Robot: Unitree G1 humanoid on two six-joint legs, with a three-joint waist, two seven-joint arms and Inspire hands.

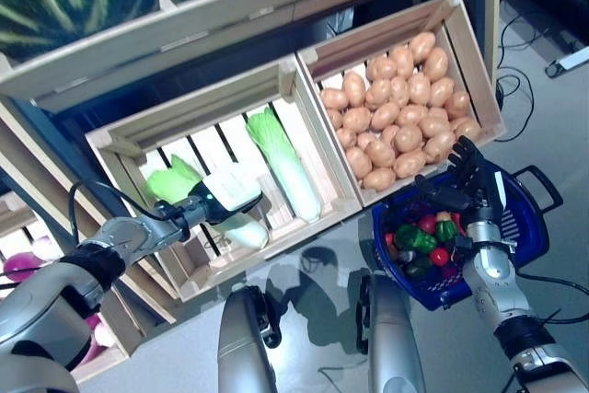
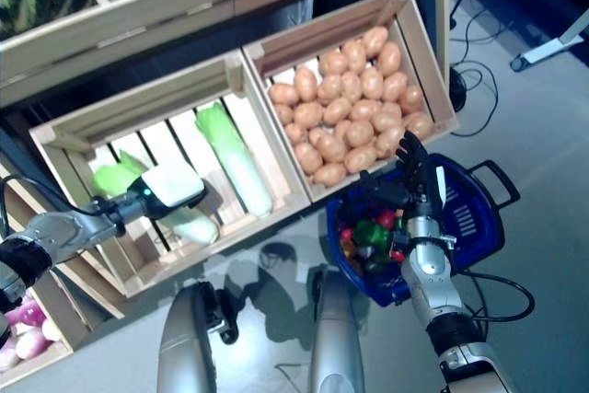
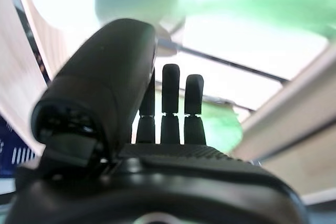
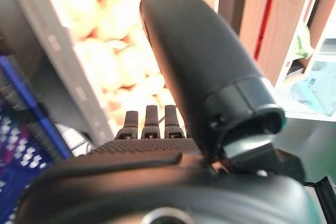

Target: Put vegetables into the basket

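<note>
Left wrist view: left hand (image 3: 168, 124) fingertips against blurred cabbage (image 3: 220, 124).

No legible text, label, number or sign is shown in any view. Small white marks are seen on the wall of the blue plastic basket (image 1: 526, 218), and again as pale specks on the blue surface in both wrist views, but no characters can be made out. Pale printed shapes are visible on a light object at the edge of the right wrist view, too blurred to be read. The pale wooden slatted crates (image 1: 324, 192) and the wooden shelf boards (image 1: 166, 29) above them bear no readable markings.
</note>
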